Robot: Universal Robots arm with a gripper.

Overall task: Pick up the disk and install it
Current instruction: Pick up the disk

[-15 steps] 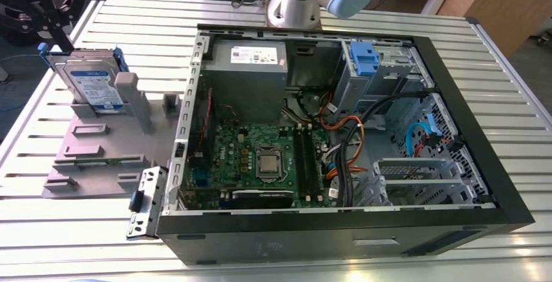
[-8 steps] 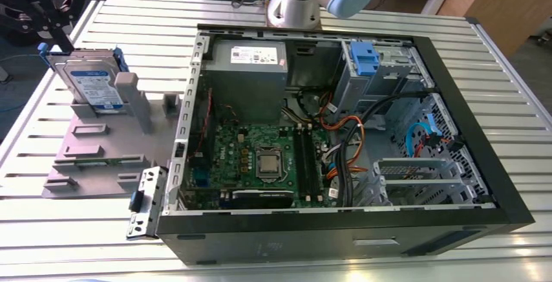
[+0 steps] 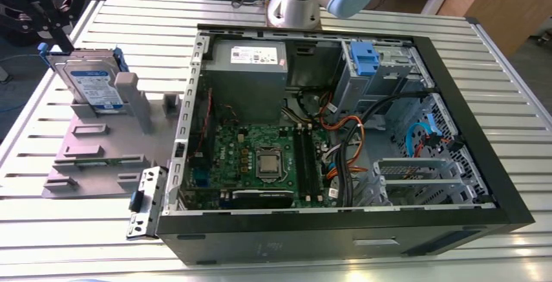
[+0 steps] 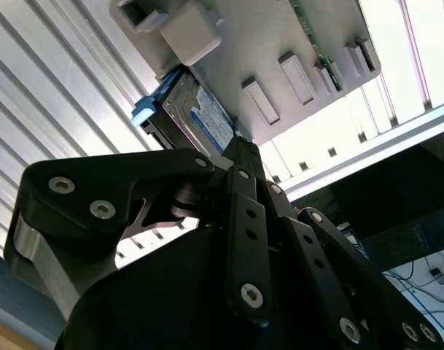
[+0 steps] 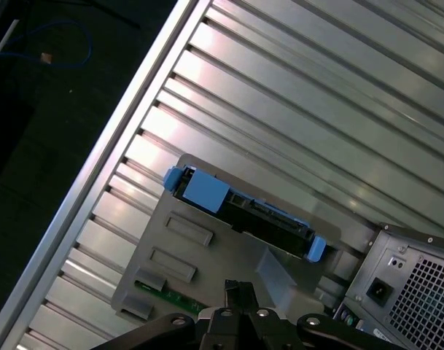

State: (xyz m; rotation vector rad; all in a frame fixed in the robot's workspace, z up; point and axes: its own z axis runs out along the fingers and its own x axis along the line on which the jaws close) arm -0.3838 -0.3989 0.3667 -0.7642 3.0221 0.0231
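The disk (image 3: 92,83) stood upright in a grey holder (image 3: 97,141) on the desk (image 3: 138,26), its top edge exposed to the gripper (image 5: 237,292), whose empty fingers (image 4: 245,157) were pressed together.

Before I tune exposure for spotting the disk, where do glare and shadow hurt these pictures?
In the second wrist view the table slats blow out white; in the first wrist view the slats gleam in streaks; in the exterior view light is even and the disk shows plainly.
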